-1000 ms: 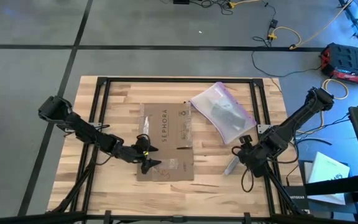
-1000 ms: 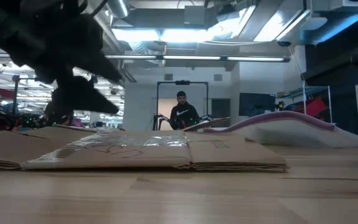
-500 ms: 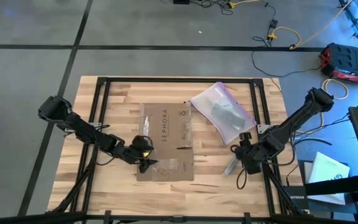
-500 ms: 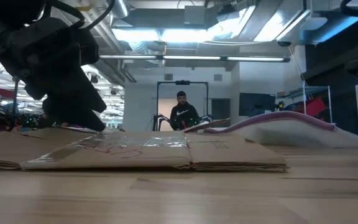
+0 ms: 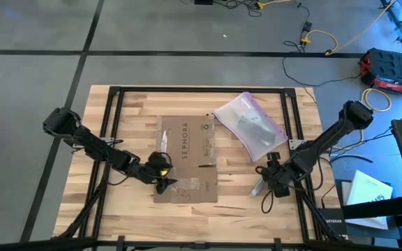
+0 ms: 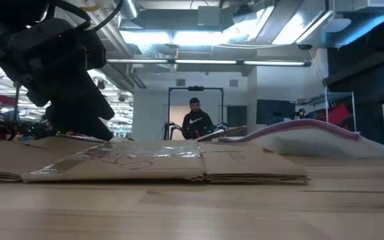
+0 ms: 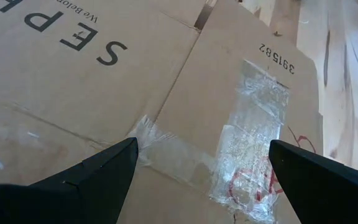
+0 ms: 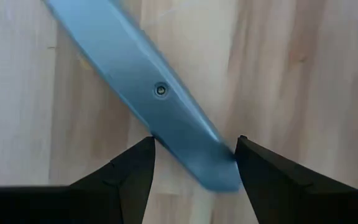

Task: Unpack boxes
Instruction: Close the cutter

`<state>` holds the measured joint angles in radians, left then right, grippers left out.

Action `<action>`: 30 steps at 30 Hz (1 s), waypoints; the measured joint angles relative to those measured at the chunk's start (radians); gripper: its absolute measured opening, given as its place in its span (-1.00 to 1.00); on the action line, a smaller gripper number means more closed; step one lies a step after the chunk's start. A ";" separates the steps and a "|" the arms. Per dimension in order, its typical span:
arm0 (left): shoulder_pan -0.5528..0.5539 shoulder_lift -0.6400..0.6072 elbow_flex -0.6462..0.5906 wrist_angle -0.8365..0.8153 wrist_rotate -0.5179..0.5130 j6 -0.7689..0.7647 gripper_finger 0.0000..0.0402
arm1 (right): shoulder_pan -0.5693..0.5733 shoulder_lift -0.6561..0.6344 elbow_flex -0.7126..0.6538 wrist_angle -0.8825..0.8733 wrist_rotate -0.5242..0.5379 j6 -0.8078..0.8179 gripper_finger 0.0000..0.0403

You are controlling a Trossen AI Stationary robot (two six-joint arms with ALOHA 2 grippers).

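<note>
Counter (image 5: pixel 131 209): pale wooden butcher-block top under a black frame. Lying directly on it: one flattened brown cardboard box (image 5: pixel 185 159) with black SEPHORA lettering and clear tape, near the middle; one clear plastic bag (image 5: pixel 250 124) with a purple edge, beside the box's far corner; one slim grey tool (image 5: pixel 259 186), flat on the wood near the right edge.

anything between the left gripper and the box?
Nothing visible. The left gripper hangs open right over the flattened box, its taped seam between the fingers. The plastic bag and the grey tool lie off to the right.
</note>
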<state>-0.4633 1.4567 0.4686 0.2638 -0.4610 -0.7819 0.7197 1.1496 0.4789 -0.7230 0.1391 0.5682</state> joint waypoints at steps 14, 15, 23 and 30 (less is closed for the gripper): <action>0.000 0.000 0.000 0.000 0.000 -0.001 0.75 | 0.000 0.008 -0.011 0.163 0.008 -0.008 0.04; 0.000 0.000 0.000 0.001 0.000 0.000 0.75 | 0.000 0.008 -0.011 0.172 0.007 -0.008 0.04; 0.000 0.000 0.000 0.000 0.000 0.002 0.75 | 0.000 0.065 -0.011 0.178 -0.004 -0.028 0.04; 0.000 0.000 0.000 0.001 0.000 0.000 0.75 | 0.000 0.125 -0.007 0.194 -0.015 -0.019 0.04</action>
<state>-0.4632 1.4567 0.4686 0.2646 -0.4610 -0.7820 0.7200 1.2743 0.4721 -0.5289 0.1246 0.5497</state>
